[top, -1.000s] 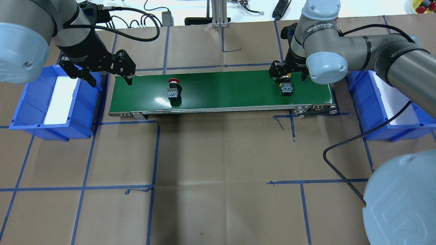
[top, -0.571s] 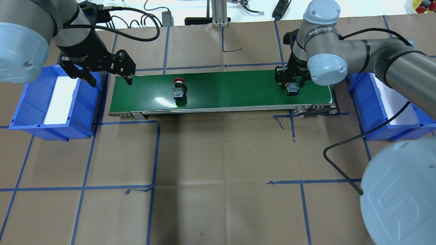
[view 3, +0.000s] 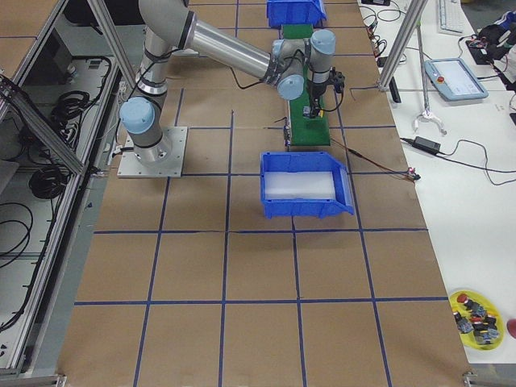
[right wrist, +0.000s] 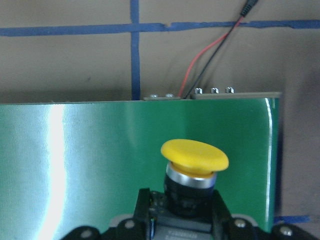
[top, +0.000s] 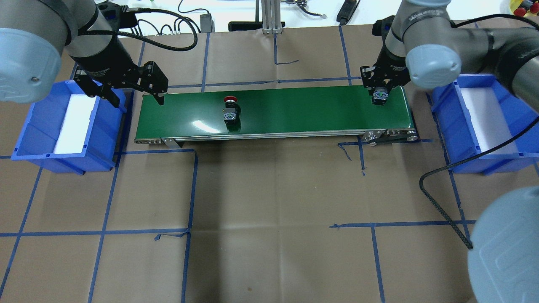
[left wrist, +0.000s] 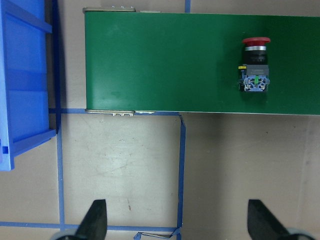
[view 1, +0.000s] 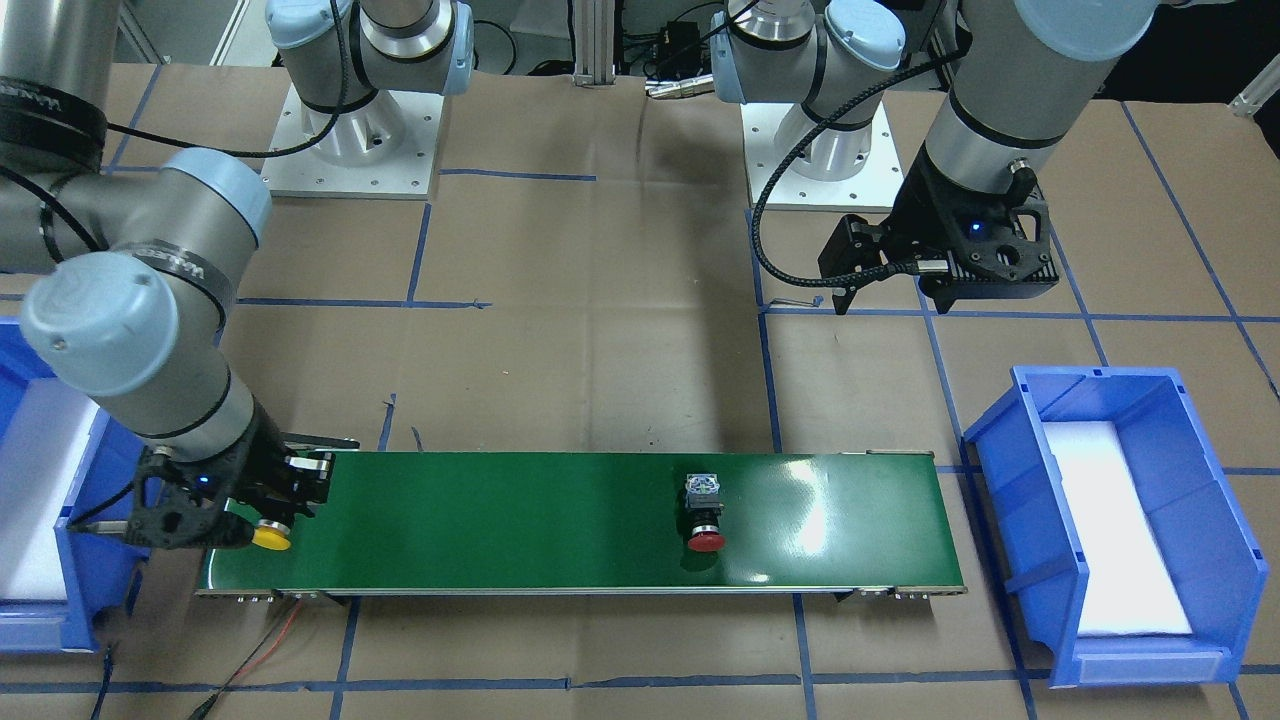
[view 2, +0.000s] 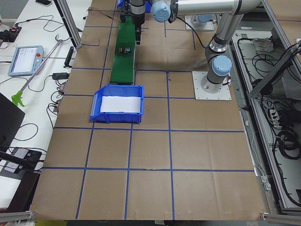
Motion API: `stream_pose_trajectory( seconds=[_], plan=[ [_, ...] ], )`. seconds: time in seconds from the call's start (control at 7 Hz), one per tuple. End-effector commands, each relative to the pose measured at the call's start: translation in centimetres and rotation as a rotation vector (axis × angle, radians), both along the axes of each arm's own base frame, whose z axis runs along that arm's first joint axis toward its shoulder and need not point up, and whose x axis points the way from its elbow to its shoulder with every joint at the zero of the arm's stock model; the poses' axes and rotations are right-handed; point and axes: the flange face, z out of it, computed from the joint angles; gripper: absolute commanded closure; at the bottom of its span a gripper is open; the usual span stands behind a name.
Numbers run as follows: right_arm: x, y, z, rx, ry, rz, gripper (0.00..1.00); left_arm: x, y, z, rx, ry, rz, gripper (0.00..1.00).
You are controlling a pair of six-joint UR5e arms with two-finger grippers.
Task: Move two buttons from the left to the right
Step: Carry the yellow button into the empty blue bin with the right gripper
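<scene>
The yellow-capped button (right wrist: 195, 156) is held in my right gripper (top: 381, 90), which is shut on its black body over the right end of the green conveyor belt (top: 294, 109). The button also shows in the front view (view 1: 270, 537). The red-capped button (top: 230, 111) lies on its side on the belt, left of the middle, cap toward the far edge. It also shows in the left wrist view (left wrist: 255, 65). My left gripper (top: 136, 99) is open and empty, above the belt's left end beside the left bin.
A blue bin (top: 38, 139) with a white liner stands off the belt's left end. A second blue bin (top: 463, 139) stands off the right end. Blue tape lines cross the brown table. A black cable (top: 438, 202) hangs by the right arm.
My right gripper has followed the yellow button right, toward the belt's end, and shut on it. The red button has travelled right along the belt. My left gripper has not moved.
</scene>
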Motion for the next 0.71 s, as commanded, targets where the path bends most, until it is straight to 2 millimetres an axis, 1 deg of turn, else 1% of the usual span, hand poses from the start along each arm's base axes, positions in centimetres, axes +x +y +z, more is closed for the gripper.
stream_pose_trajectory(
  seconds=[0.0, 0.14, 0.29, 0.43, 0.57],
  plan=[
    [-8.1, 1.0, 7.3, -0.024, -0.035, -0.045, 0.95, 0.0, 0.0, 0.0, 0.000, 0.003, 0.000, 0.00],
    [-13.3, 2.1, 9.0, -0.040, -0.020, -0.002, 0.94, 0.0, 0.0, 0.0, 0.000, 0.003, 0.000, 0.00],
    [-17.9, 3.7, 8.7, 0.022, -0.023, 0.098, 0.94, 0.0, 0.0, 0.0, 0.000, 0.001, 0.000, 0.00],
    [-22.0, 4.8, 8.5, 0.035, -0.022, 0.173, 0.94, 0.0, 0.0, 0.0, 0.000, 0.001, 0.000, 0.00],
    [-25.4, 5.6, 7.5, 0.044, -0.029, 0.210, 0.95, 0.0, 0.0, 0.0, 0.000, 0.003, 0.000, 0.00]
  ],
)
